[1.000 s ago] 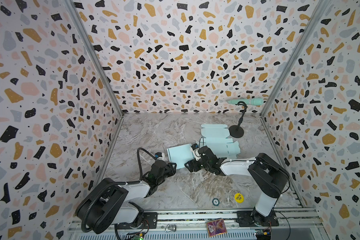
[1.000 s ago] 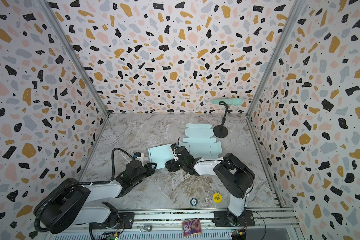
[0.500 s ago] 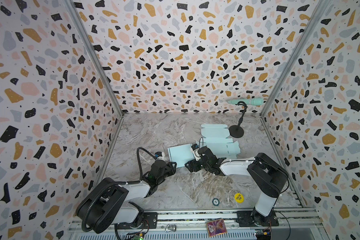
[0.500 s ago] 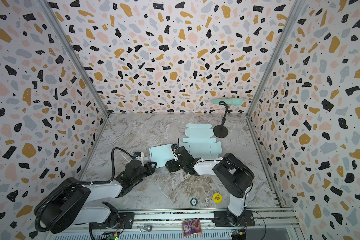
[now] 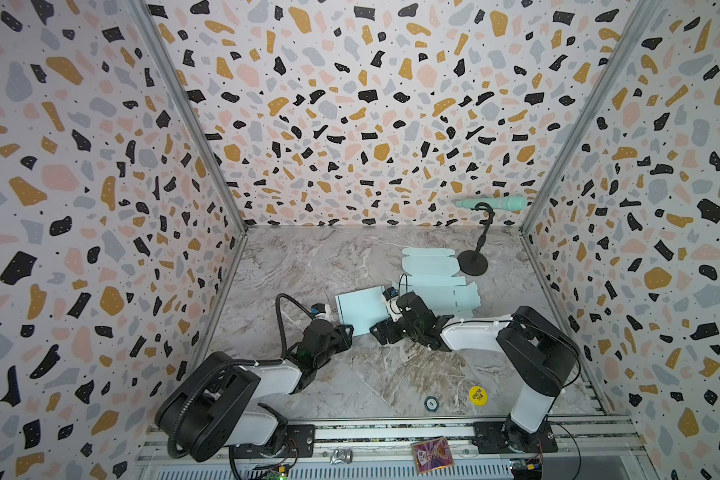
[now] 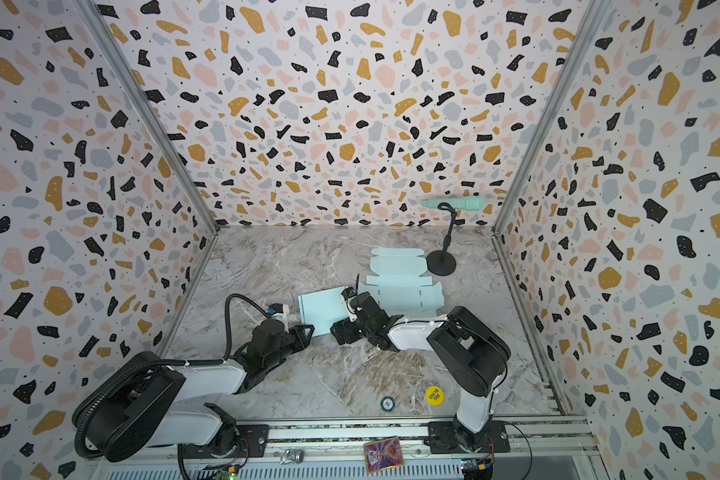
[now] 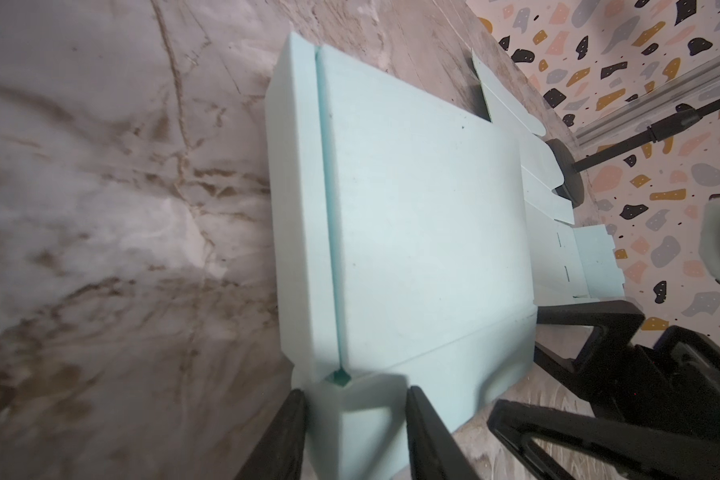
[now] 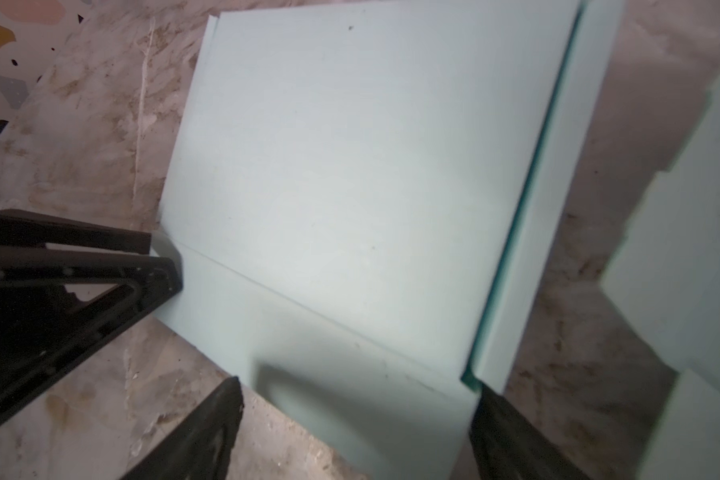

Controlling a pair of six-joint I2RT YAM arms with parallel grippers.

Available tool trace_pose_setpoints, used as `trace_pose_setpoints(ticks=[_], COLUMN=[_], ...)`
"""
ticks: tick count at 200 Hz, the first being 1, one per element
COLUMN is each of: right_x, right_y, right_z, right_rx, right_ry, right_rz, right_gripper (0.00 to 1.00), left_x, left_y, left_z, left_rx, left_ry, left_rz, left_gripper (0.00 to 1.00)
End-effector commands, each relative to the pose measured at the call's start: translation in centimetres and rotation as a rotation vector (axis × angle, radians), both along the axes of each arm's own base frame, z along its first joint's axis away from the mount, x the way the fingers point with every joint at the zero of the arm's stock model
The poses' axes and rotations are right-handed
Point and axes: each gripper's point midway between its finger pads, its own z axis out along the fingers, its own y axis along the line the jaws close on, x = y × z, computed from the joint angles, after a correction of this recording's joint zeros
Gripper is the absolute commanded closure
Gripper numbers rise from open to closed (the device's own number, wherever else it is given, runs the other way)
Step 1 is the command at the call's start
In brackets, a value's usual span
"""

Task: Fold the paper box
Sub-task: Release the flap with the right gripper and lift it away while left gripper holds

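Here left hand (image 7: 352,397) pinches paper box (image 7: 412,228), right hand (image 8: 356,388) wide; disc (image 5: 477,395) reads "BIG BLIND".

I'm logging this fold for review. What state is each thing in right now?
paper box, partly folded, lying flat.
left gripper, part open on the box's corner flap.
right gripper, open, straddling the box's edge.
spare blanks, unfolded, flat.
microphone, held level on its stand.

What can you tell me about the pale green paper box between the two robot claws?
The paper box is pale mint card, matte, lying low and flat on the marble table, with one narrow side strip folded over. The left gripper appears to pinch a corner flap; the open right gripper straddles a neighbouring edge.
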Motion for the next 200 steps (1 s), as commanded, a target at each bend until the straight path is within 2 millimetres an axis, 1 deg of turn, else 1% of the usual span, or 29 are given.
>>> trace_pose_setpoints(ticks=[1,16,30,42,53,67,70,71,72,73,74,78,91,103,104,116,129,137,155,176,200], right_x=[-0.3,-0.1,0.5,1.3,2.4,4.0,4.2,4.5,4.5,4.7,4.7,5.2,7.0,8.5,8.6,10.1,11.3,12.0,12.9,12.7,11.7], right_y=[-1.7,-3.4,-4.8,-5.5,-5.6,-5.0,-5.0,-4.8,-4.8,-4.6,-4.7,-4.3,-2.8,-1.1,-1.0,0.8,2.5,3.3,4.5,5.4,5.2], right_z=[1.8,2.5,3.4,4.3,5.0,6.5,6.3,6.8,6.6,6.9,6.6,6.9,7.7,7.9,7.7,7.6,7.2,7.0,5.6,3.6,2.0], right_rx=[-0.004,-0.026,-0.057,-0.090,-0.113,-0.120,-0.128,-0.123,-0.129,-0.127,-0.132,-0.138,-0.150,-0.160,-0.166,-0.179,-0.183,-0.185,-0.202,-0.225,-0.246], right_ry=[-0.018,-0.032,-0.063,-0.098,-0.116,-0.164,-0.166,-0.175,-0.172,-0.178,-0.175,-0.184,-0.218,-0.232,-0.228,-0.235,-0.236,-0.237,-0.222,-0.187,-0.165], right_rz=[-0.008,-0.041,-0.068,-0.078,-0.074,-0.062,-0.056,-0.054,-0.050,-0.048,-0.046,-0.036,0.000,0.045,0.049,0.090,0.130,0.142,0.174,0.223,0.242], right_gripper=[0.12,0.09,0.08,0.08,0.08,0.07,0.08,0.07,0.07,0.07,0.07,0.08,0.08,0.08,0.08,0.08,0.08,0.08,0.08,0.09,0.10], left_x=[0.8,0.9,0.9,0.8,0.9,0.9,0.9,0.9,0.9,0.9,0.9,0.9,0.9,0.9,0.9,0.8,0.8,0.7,0.7,0.7,0.7], left_y=[-0.4,-0.4,-0.3,-0.3,-0.4,-0.5,-0.6,-0.6,-0.5,-0.6,-0.6,-0.6,-0.6,-0.5,-0.5,-0.5,-0.5,-0.4,-0.4,-0.4,-0.4], left_z=[1.4,1.3,1.4,1.3,1.3,1.3,1.4,1.4,1.4,1.4,1.4,1.4,1.4,1.4,1.4,1.4,1.3,1.2,1.0,0.9,0.9], left_rx=[0.010,0.018,0.020,0.021,0.018,0.017,0.016,0.016,0.017,0.017,0.017,0.017,0.020,0.023,0.023,0.025,0.029,0.033,0.038,0.038,0.041], left_ry=[-0.050,-0.050,-0.052,-0.052,-0.052,-0.051,-0.052,-0.052,-0.052,-0.053,-0.053,-0.052,-0.051,-0.053,-0.053,-0.051,-0.050,-0.049,-0.045,-0.043,-0.044], left_rz=[-0.012,-0.012,-0.012,-0.012,-0.014,-0.020,-0.021,-0.022,-0.022,-0.023,-0.023,-0.024,-0.024,-0.025,-0.026,-0.027,-0.027,-0.029,-0.029,-0.030,-0.032], left_gripper=[0.59,0.59,0.59,0.59,0.59,0.59,0.59,0.59,0.59,0.59,0.59,0.59,0.59,0.59,0.59,0.59,0.59,0.59,0.59,0.59,0.59])
